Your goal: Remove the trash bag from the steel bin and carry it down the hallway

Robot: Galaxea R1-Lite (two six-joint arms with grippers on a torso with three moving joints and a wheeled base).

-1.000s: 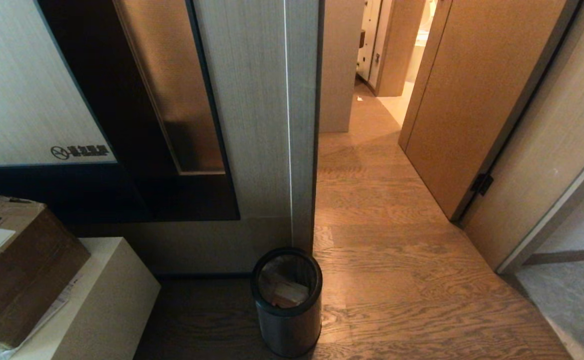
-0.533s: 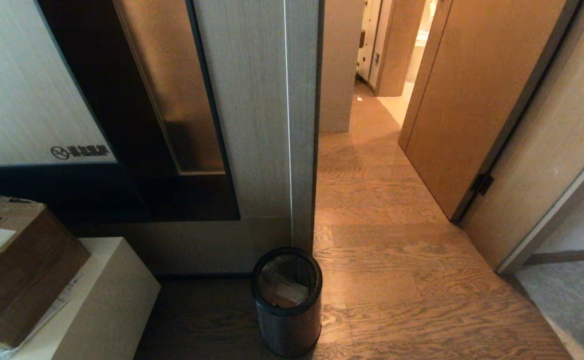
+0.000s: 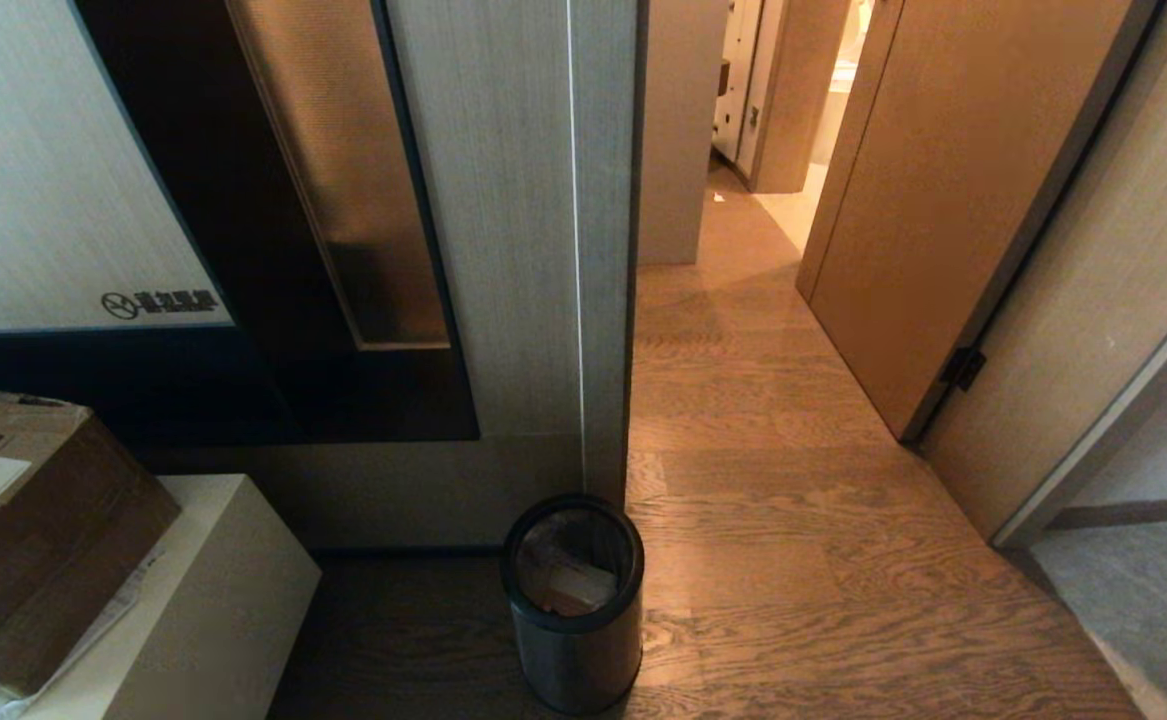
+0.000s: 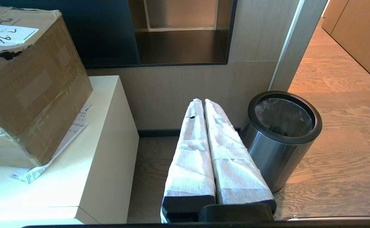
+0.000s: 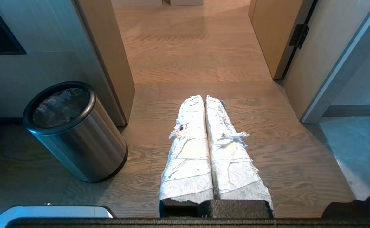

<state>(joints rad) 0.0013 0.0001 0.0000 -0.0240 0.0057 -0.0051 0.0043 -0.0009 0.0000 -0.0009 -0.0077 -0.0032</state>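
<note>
The steel bin [image 3: 575, 640] stands on the wood floor at the foot of a wall corner, low in the head view; it also shows as the steel bin [image 4: 281, 139] and the steel bin [image 5: 74, 139] in the wrist views. The trash bag [image 3: 568, 575] lines it, crinkled and whitish, with pale scraps inside; the trash bag [image 5: 59, 106] stays wholly in the bin. My left gripper [image 4: 204, 102] is shut and empty, to the bin's left. My right gripper [image 5: 204, 98] is shut and empty, to the bin's right. The hallway [image 3: 743, 330] runs ahead past the corner.
A cardboard box [image 3: 28, 530] sits on a low cream cabinet [image 3: 213, 600] left of the bin. A brown wooden door [image 3: 933, 200] stands open on the hallway's right. A grey floor area [image 3: 1143, 600] lies at the right.
</note>
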